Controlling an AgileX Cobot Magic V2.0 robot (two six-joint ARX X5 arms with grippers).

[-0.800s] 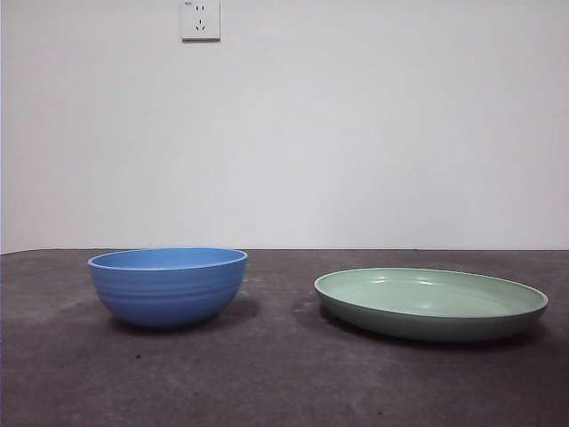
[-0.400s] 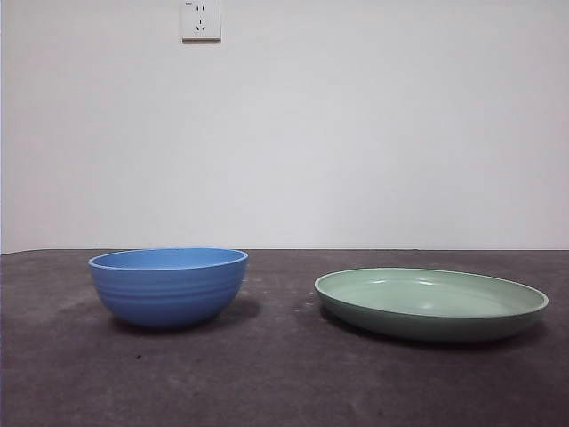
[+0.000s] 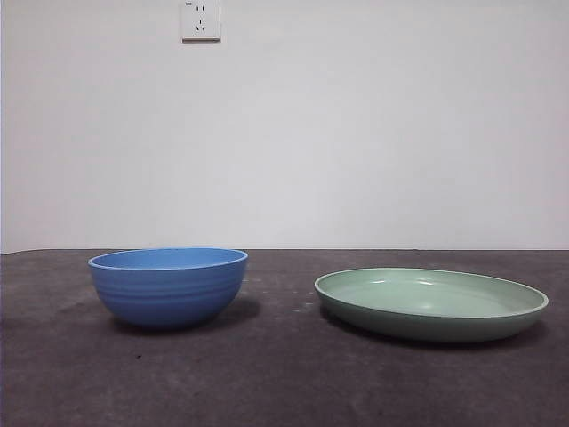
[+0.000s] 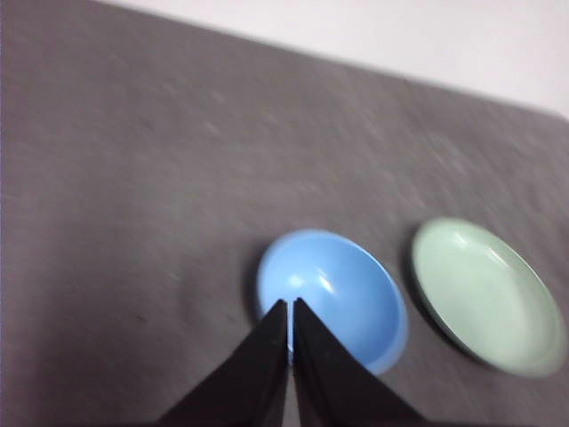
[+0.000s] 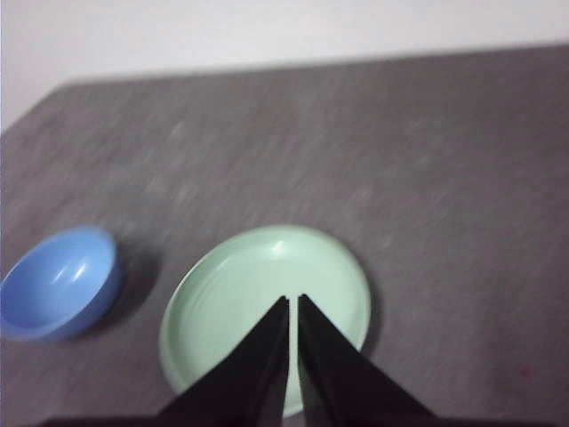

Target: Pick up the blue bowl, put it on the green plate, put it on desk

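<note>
Blue bowl (image 3: pixel 168 286) sits beside green plate (image 3: pixel 432 304) on desk (image 3: pixel 267 374).

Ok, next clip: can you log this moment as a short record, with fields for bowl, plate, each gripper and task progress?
bowl: blue, upright on the desk, apart from the plate
plate: green, flat on the desk, nothing in it
left gripper: above the bowl, fingers shut, holding nothing
right gripper: above the plate, fingers shut, holding nothing
front view: no arm in sight
progress: bowl not yet picked up
</note>
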